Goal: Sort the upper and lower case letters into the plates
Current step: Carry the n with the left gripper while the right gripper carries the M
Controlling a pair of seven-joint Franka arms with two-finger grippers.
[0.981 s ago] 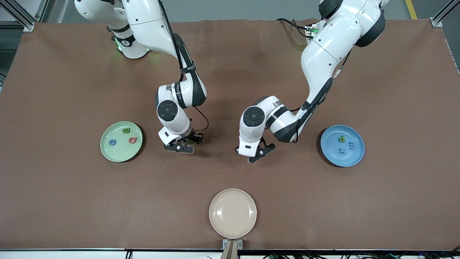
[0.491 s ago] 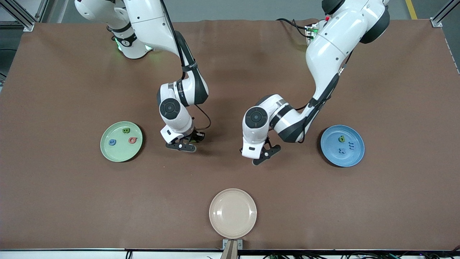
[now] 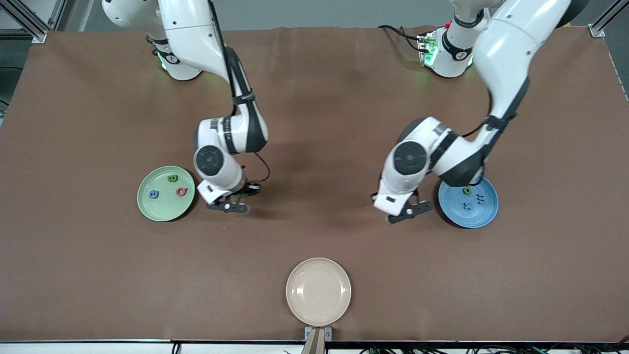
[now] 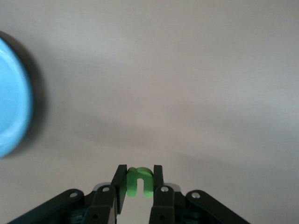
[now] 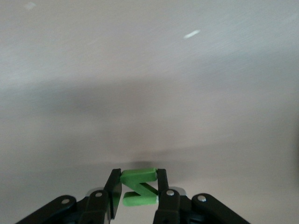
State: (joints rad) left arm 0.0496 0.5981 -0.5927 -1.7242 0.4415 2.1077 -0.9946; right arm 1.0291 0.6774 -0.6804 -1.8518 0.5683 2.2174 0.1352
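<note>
Now left gripper (image 3: 410, 210) over bare table beside blue plate (image 3: 484, 216), jaws pinching green u (image 4: 138, 181); right gripper (image 3: 227, 205) over table beside pale green plate (image 3: 147, 209), jaws pinching green N (image 5: 138, 187); three letters lying in each plate.

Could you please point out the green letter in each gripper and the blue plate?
green u-shaped letter (image 4: 138, 182), left wrist view, its arch.
green N-shaped letter (image 5: 138, 186), right wrist view, its diagonal.
round blue plate (image 3: 484, 214), front view, bare rim.
</note>
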